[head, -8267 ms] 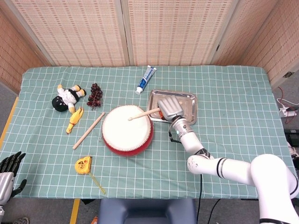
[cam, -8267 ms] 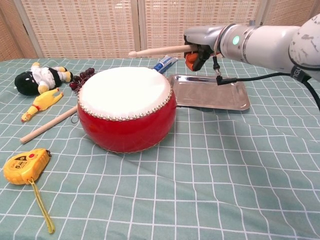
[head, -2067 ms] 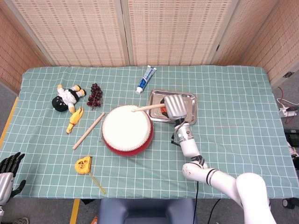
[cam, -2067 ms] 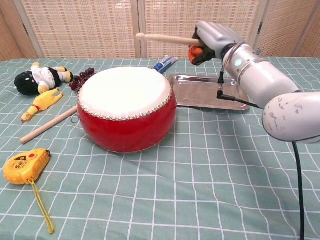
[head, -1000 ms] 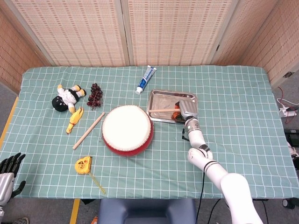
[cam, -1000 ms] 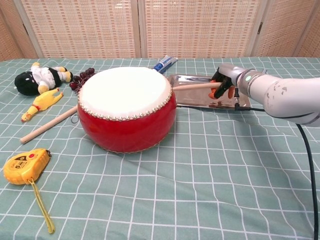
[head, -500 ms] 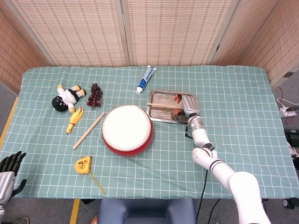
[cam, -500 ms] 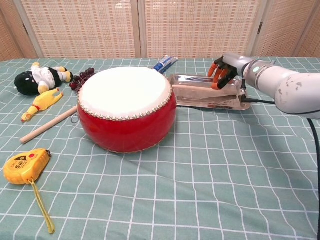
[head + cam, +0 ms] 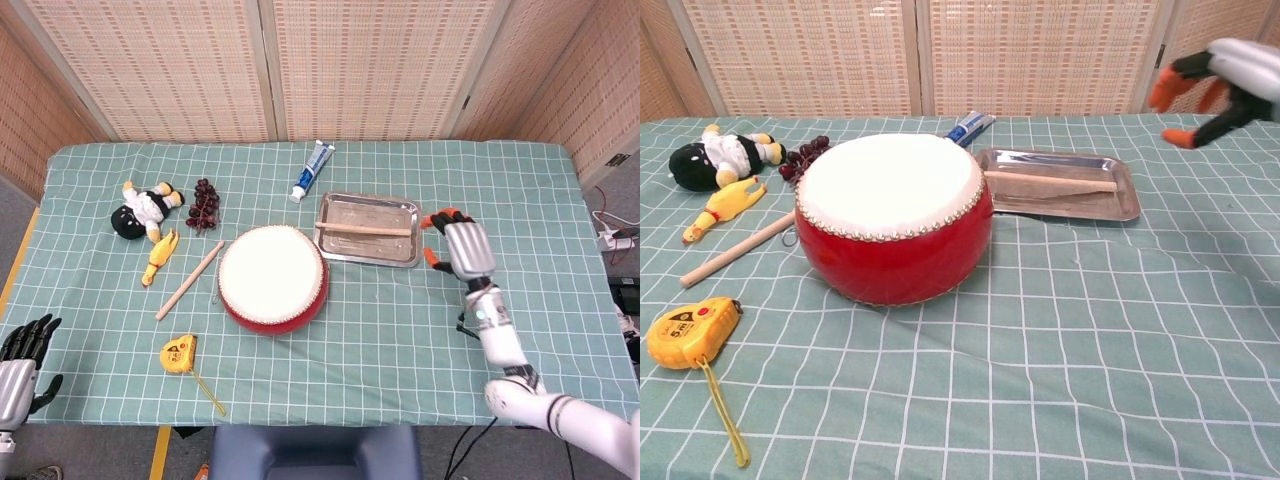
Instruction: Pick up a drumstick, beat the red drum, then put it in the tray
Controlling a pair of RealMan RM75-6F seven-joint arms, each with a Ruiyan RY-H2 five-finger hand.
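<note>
A wooden drumstick point(image 9: 364, 230) point(image 9: 1050, 181) lies lengthwise in the metal tray point(image 9: 398, 255) point(image 9: 1125, 205). The red drum point(image 9: 272, 278) point(image 9: 892, 214) with its white skin stands left of the tray. My right hand point(image 9: 461, 247) point(image 9: 1222, 79) hovers to the right of the tray, fingers spread, holding nothing. A second drumstick point(image 9: 190, 280) point(image 9: 737, 248) rests on the cloth left of the drum. My left hand point(image 9: 22, 360) hangs open at the table's front left corner, off the cloth.
A toothpaste tube point(image 9: 312, 171) lies behind the tray. Dark grapes point(image 9: 205, 203), a plush doll point(image 9: 143, 209) and a yellow rubber chicken point(image 9: 159, 257) sit at the left. A yellow tape measure point(image 9: 181, 354) lies near the front edge.
My right hand let go of the drumstick in the tray, then lifted and moved away to the right. The drumstick now lies alone in the tray.
</note>
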